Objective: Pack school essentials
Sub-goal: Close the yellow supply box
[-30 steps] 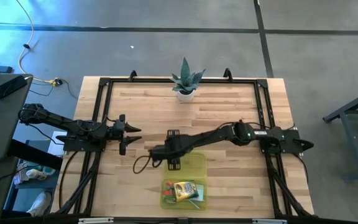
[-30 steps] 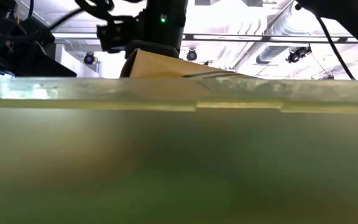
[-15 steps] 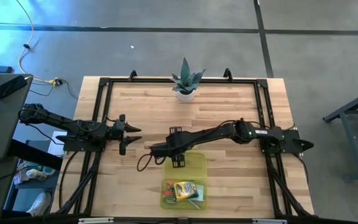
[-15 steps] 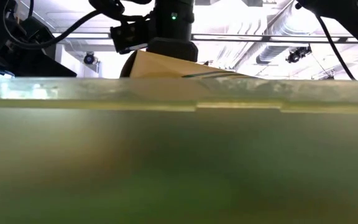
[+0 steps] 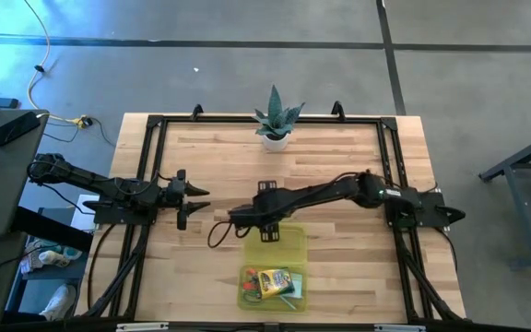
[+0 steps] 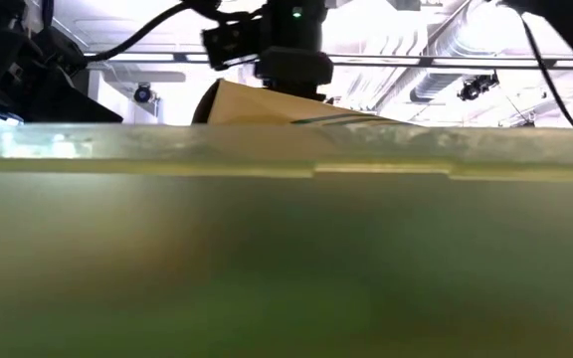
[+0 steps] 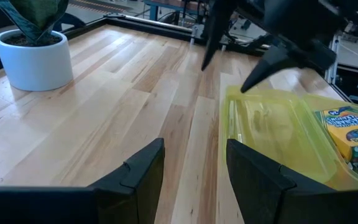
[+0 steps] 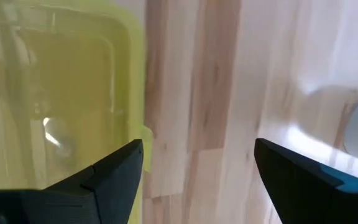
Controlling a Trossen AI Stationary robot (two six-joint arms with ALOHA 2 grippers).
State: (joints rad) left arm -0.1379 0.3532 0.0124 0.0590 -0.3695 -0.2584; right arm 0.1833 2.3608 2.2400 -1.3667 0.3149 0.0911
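The translucent yellow-green case lies open near the table's near edge. Its lid half is spread flat toward the far side. The green-yellow crayon box lies in the near half among small items that I cannot make out. My right gripper is open and holds nothing. It hangs above the table beside the lid's far left corner and also shows in the left wrist view. My left gripper waits open over the table's left part.
A small spiky plant in a white pot stands at the middle of the far edge. A black frame runs around the tabletop. Bare wood lies between the case and the pot. The case's wall fills most of the low view.
My right gripper has moved up and toward the table's far edge, drifting a little to the right, away from the case's lid. It has stayed open. The case and the left arm have kept still.
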